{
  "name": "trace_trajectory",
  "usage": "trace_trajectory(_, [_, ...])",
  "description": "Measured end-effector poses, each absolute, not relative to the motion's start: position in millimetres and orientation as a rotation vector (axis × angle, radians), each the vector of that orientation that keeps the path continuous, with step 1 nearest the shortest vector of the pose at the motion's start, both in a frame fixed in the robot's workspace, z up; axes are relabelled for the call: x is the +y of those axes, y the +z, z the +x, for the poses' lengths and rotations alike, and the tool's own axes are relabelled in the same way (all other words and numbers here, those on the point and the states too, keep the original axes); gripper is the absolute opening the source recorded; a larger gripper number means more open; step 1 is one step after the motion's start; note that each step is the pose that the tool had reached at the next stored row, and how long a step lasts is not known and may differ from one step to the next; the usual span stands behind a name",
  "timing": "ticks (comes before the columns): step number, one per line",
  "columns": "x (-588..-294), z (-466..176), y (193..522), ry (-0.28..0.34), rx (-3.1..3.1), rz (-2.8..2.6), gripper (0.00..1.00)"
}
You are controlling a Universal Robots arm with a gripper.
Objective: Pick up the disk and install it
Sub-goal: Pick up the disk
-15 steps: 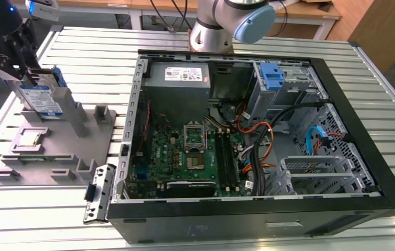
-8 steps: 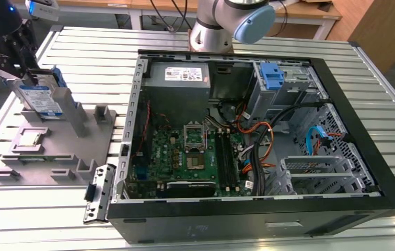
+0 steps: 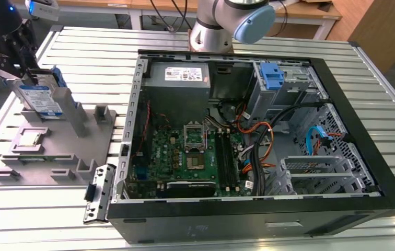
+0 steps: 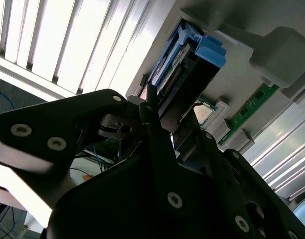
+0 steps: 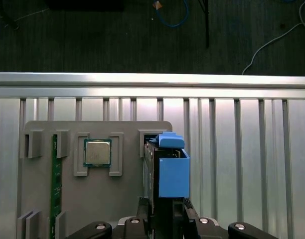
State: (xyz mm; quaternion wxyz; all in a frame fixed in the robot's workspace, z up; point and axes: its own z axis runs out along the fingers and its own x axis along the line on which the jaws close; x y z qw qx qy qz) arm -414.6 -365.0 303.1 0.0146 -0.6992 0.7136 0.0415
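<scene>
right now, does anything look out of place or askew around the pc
Nothing looks spilled or broken. One oddity: a black bracket lies tilted between the tray and the case's corner, as if left loose. The disk stands upright in its tray slot, with the end effector at it.

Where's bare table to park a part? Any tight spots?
Bare table slats: exterior view's lower left, between the grey fixture and the table edge; also between fixture and far corner of the case. Crowded: cables inside the case, and the fixture end where the tool is at the disk.
</scene>
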Motion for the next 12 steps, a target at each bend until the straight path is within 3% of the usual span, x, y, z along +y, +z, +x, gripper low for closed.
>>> trace_trajectory(12, [-365.0, -414.6, 304.0, 0.129, 2.221, -2.176, 0.35])
